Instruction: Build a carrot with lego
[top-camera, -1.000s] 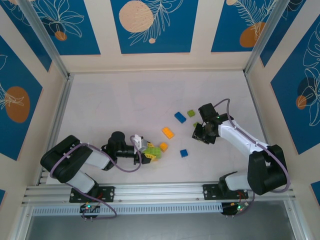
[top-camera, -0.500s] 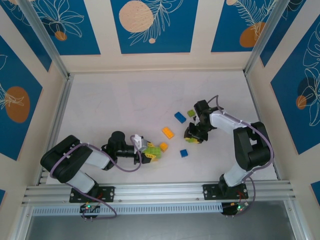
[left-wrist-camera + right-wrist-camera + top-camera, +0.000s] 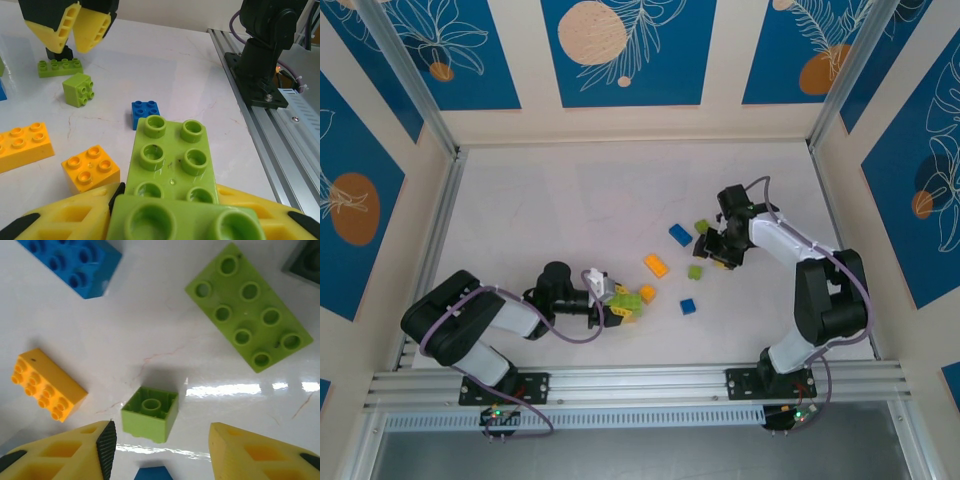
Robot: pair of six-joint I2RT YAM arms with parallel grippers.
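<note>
No text, label or number is legible.

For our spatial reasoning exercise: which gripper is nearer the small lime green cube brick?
Right. The right gripper hangs open just above the brick; the left gripper, shut on green bricks, is farther off.

White table (image 3: pixel 570 200) w/ alu rail (image 3: pixel 640 385) at near edge, blue-patterned walls (image 3: pixel 665 60).
</note>
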